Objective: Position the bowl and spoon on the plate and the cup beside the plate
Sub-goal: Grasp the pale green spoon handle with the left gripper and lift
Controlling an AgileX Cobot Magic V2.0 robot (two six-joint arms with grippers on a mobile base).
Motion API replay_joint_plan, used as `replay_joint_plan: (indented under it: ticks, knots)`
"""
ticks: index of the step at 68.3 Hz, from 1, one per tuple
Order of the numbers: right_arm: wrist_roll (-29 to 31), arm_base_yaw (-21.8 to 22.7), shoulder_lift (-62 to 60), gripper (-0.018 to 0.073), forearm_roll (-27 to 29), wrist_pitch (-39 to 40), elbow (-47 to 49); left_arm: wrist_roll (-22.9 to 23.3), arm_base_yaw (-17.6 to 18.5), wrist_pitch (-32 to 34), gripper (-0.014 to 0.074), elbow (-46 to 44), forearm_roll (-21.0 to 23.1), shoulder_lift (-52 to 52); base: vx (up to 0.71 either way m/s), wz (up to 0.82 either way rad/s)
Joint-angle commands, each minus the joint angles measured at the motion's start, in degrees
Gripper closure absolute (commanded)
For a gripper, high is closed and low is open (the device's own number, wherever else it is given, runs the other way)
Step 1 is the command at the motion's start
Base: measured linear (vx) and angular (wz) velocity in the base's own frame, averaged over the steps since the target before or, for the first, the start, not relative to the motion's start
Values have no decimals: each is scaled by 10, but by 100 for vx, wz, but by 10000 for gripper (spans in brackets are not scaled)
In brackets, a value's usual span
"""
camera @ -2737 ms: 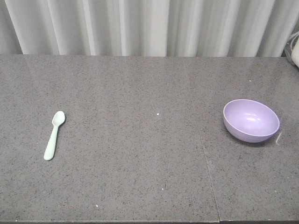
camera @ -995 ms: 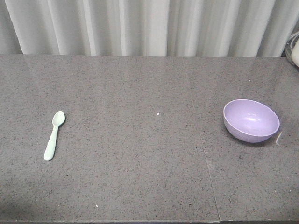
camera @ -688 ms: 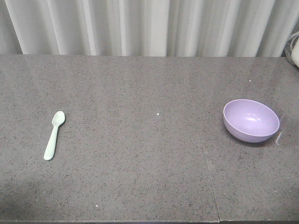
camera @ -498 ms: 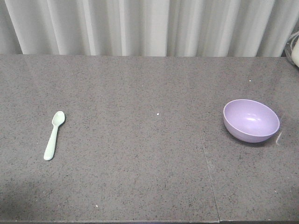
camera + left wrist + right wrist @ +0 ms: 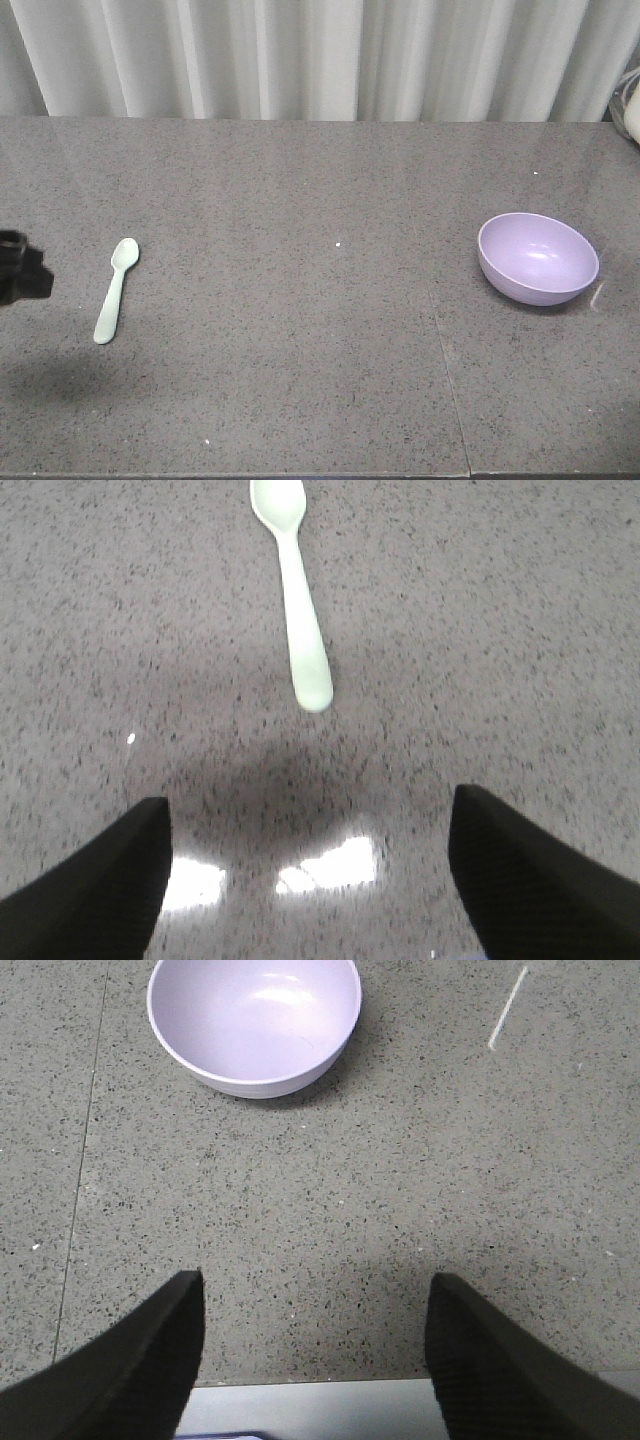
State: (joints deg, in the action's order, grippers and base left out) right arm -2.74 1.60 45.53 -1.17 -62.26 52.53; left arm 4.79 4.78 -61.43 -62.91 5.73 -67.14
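spoon left, bowl right, both claws spread and empty

the table (image 5: 300, 400) is a dark grey speckled stone slab, faintly glossy, with a thin seam (image 5: 447, 380) running front to back right of centre. behind its far edge hangs a pleated white curtain (image 5: 300, 60). a whitish rounded object (image 5: 632, 115), too cropped to identify, sits at the far right edge of the front view.

the spoon (image 5: 117, 290) lies flat on the left part of the table, scoop end away from the robot, slightly slanted. the bowl (image 5: 538, 258) stands upright on the right part, well apart from the spoon and just right of the seam. a short pale streak (image 5: 597, 294) marks the stone just beside it.

a dark piece of the left arm (image 5: 20, 270) shows at the left edge of the front view, near the spoon, its shadow on the stone below. the left gripper (image 5: 310, 880) has its jaws spread wide, with only stone and bright glare between them; the spoon's handle tip lies just ahead, apart from both fingers. the right gripper (image 5: 315, 1360) is likewise spread wide and holds nothing, above the table's near edge, the bowl ahead of it and untouched.
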Motion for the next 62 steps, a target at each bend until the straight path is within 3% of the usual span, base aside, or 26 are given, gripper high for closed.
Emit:
replay_joint_plan:
  ticks: [1,27,39,50,62]
  knots:
    - [4,1,1,87,0,29,17,6,0,15,42,-56,9,-44,0,0]
    - [4,1,1,87,0,30,17,6,0,-60,42,-206,7,-242,0,0]
    - [4,1,1,87,0,32,17,6,1,-60,42,-221,7,-290,0,0]
    - [4,1,1,87,2,42,17,7,24,-45,42,-221,3,-321,0,0]
    - [4,1,1,87,2,45,17,34,45,-30,42,-221,-39,-349,0,0]
